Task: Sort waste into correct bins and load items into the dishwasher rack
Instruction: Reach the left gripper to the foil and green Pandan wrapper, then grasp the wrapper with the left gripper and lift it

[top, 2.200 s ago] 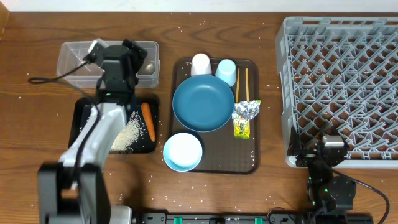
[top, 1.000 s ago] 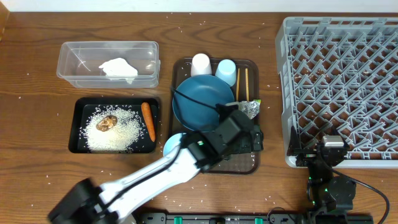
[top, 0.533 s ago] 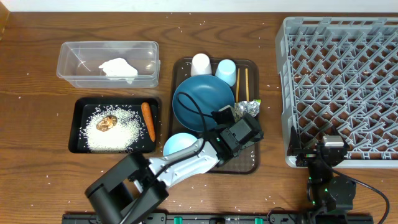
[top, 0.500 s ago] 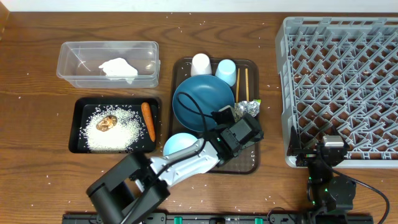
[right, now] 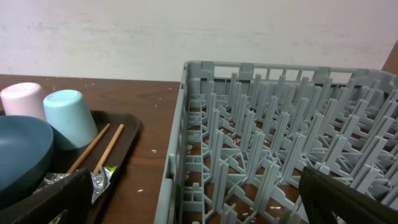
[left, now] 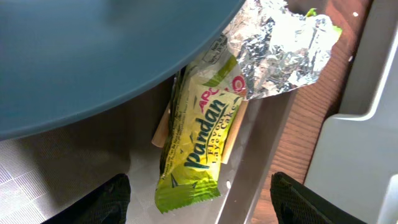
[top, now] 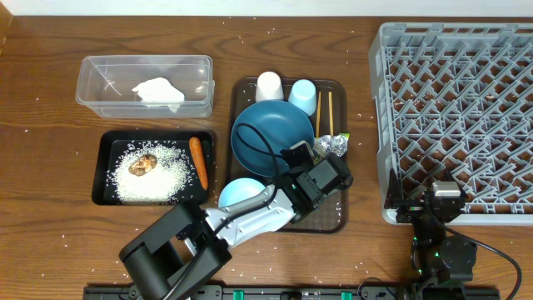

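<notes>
Overhead, napkin (top: 158,90) sits in the tub (top: 92,82), and rice (top: 165,179), carrot (top: 198,162) and lump (top: 143,166) in the black tray (top: 106,193) — that waste looks sorted, yet the rack (top: 466,50) at right holds no dishes. Left wrist: the left gripper (left: 202,202) hangs spread wide over the wrapper (left: 200,140), foil (left: 280,43) just beyond, both yet to bin. Right wrist: the right gripper (right: 198,202) sits open and empty by the rack's near-left corner

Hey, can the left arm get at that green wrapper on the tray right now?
Probably yes. The left claw hangs open right over the wrapper, whose lower part lies free. Only its top end is tucked under the foil and the plate rim.
</notes>
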You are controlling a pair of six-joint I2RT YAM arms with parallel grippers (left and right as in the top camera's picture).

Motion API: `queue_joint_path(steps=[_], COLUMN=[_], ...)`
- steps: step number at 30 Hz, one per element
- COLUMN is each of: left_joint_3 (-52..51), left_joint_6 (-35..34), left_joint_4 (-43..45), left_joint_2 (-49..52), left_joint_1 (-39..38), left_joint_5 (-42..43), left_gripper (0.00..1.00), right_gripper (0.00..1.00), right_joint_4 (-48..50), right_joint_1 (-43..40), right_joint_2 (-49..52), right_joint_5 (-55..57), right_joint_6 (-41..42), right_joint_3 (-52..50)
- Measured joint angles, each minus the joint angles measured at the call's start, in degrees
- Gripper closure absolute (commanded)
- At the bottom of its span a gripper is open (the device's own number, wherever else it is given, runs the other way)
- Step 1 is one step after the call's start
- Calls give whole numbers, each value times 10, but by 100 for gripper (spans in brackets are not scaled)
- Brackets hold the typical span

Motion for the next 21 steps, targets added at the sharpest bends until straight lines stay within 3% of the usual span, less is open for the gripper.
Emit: queue_joint_path(steps=[9,21], left_joint_3=[0,0], left_joint_6=[-2,0], left_joint_4=[0,0], left_joint_2=[21,21], left_joint_1=[0,0], left_joint_5=[-6,-6], left_gripper=[53,74], right_gripper=[1,1], right_joint_4=[0,0], right_joint_1=[0,0], right_joint_2=[0,0], right_joint_5=[0,0], right_joint_6=[0,0], right_joint_3=[0,0])
